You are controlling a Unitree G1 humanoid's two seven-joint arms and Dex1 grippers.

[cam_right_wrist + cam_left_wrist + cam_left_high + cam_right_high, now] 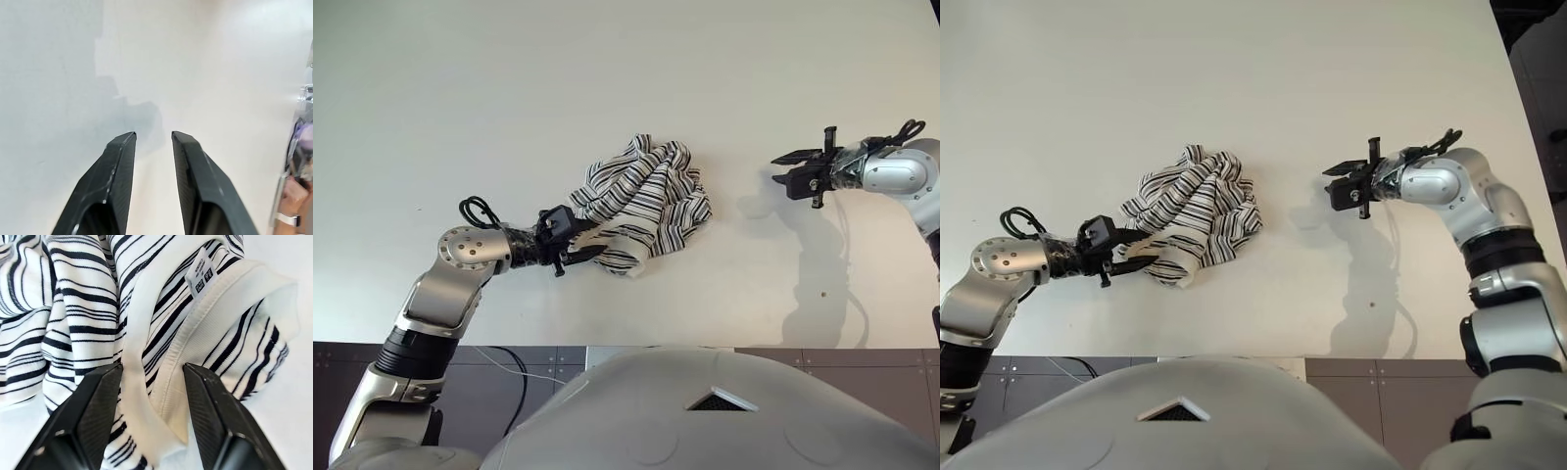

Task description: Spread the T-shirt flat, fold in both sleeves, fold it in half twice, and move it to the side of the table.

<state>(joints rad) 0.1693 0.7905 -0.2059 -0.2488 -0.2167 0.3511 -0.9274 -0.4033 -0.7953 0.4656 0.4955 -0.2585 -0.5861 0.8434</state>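
The white bench (607, 78) reaches well beyond the T-shirt (646, 191) on every side, its near edge lying on the robot's side of the T-shirt. The striped T-shirt sits crumpled in a heap. The left end effector (151, 366) is at the T-shirt's near-left corner, released, its fingers spread either side of the white collar (132, 333) just below the neck label (201, 271). The right end effector (153, 132) hovers well apart to the T-shirt's right, released and holding nothing.

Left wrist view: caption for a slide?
Left claw, open, straddles the white collar of the crumpled striped T-shirt on the table.
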